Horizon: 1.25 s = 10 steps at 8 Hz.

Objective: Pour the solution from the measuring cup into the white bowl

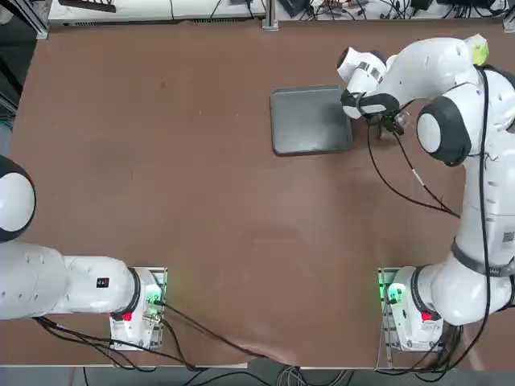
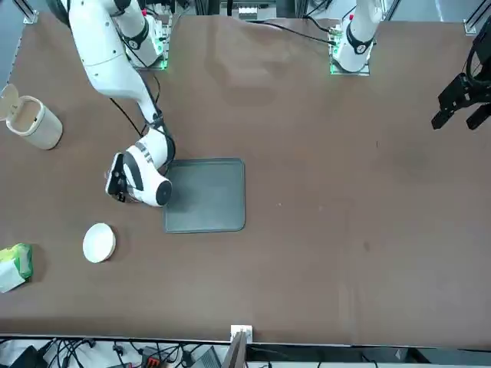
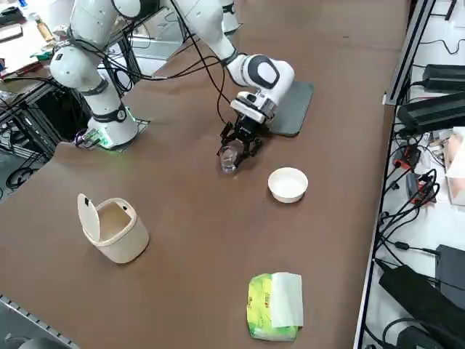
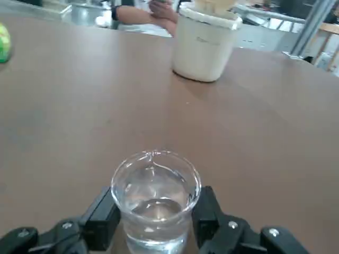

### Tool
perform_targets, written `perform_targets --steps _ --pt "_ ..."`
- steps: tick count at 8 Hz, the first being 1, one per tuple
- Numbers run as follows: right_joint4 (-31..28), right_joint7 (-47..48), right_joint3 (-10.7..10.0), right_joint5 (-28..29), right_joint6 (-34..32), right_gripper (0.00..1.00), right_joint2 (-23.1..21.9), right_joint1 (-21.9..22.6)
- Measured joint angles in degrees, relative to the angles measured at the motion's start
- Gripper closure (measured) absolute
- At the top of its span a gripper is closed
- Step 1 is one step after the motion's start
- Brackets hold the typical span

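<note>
My right gripper (image 4: 155, 222) is clenched on the measuring cup (image 4: 156, 196), one finger on each side of its clear wall; clear liquid visible inside, cup upright; white bowl (image 3: 288, 185) on the brown tabletop (image 3: 196, 218), near the gripper and apart from it; grey tray (image 1: 311, 119) lying flat on the other side of the gripper from the bowl; off-white lidded vessel (image 3: 115, 229) standing upright with its lid raised, well apart from the tray; green-and-white packet (image 3: 275, 306) also on the tabletop; a person's forearms (image 4: 148, 17) seen beyond the table edge
</note>
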Motion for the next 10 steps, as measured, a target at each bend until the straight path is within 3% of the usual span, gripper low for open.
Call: perform_targets --steps 4,10 --pt "2.43 -18.46 0.46 -1.77 0.16 0.26 -8.11 1.58" --pt "4.22 -27.87 -0.32 -8.26 11.0 0.26 -8.46 -0.86"
